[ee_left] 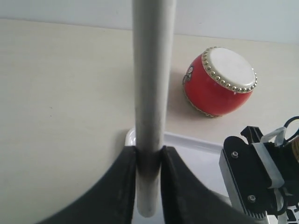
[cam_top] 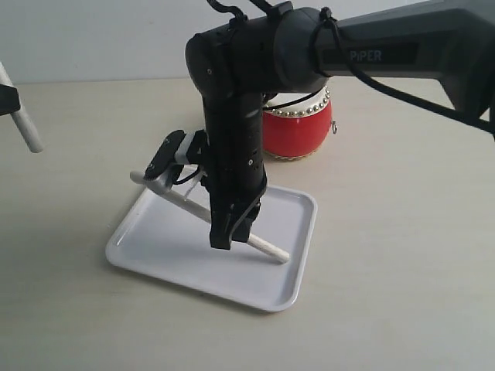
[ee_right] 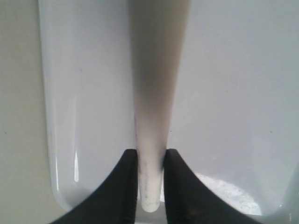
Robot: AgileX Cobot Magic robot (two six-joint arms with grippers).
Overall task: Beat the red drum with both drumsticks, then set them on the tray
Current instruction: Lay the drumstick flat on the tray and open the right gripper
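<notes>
**One stick down at the tray, the other held off to the side**

In the exterior view the right arm point(cam_top: 387, 46), marked "PiPER" point(cam_top: 377, 56) in pale letters, reaches into the centre of the frame. The right gripper point(cam_top: 224, 236) is clamped narrow on the right drumstick point(cam_top: 267, 247). That stick slants across the white tray point(cam_top: 201, 290) at lower centre; its lower-right end seems to touch the tray floor, and its other end passes over the tray's upper-left rim.

The red drum point(cam_top: 298, 131) stands on the pale table point(cam_top: 402, 255) just above the tray, partly hidden by the arm.

At the upper left edge the left drumstick point(cam_top: 27, 127) hangs tilted over the table, well apart from the tray. The left wrist view shows the left gripper point(ee_left: 149, 156) pinched on it.
</notes>
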